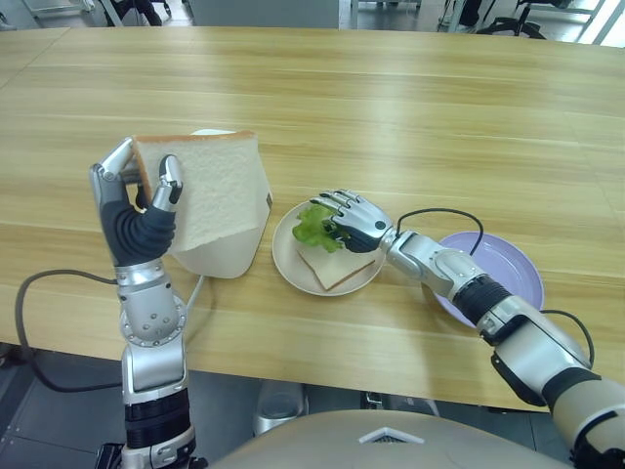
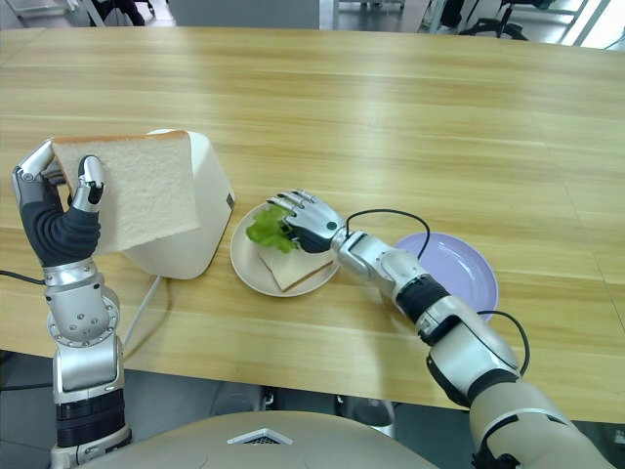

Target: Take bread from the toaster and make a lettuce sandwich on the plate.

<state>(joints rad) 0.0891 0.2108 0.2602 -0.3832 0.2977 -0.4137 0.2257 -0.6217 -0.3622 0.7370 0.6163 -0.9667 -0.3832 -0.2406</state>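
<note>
The left hand (image 1: pixel 138 221) stands raised at the left, above the near table edge, fingers closed on 1 slice of white bread (image 1: pixel 212 191). It grips the slice by its left edge, thumb on the near face. The slice is held upright, crust on top, clear of the table (image 1: pixel 391 98), and it covers most of the toaster (image 1: pixel 232 256) just behind it.

The toaster is cream-coloured and stands on the wood, with a pale cord (image 1: pixel 196 289) running off its lower left toward the near edge. A small dark label (image 1: pixel 267 201) sits on its right side, too small to read.

Just right of the toaster, close but apart from it, lies a beige plate (image 1: pixel 286 262). On it a 2nd slice (image 1: pixel 344 271) lies flat, 1 corner pointing toward the near rim. The lettuce (image 1: pixel 312 228) rests on the far left part of that slice.

The right hand (image 1: pixel 357 223) reaches in from the right, low over the plate, fingers open over the right side of the lettuce.

Farther right, partly under the right forearm, lies a purple dish (image 1: pixel 515 262), apart from the beige plate
</note>
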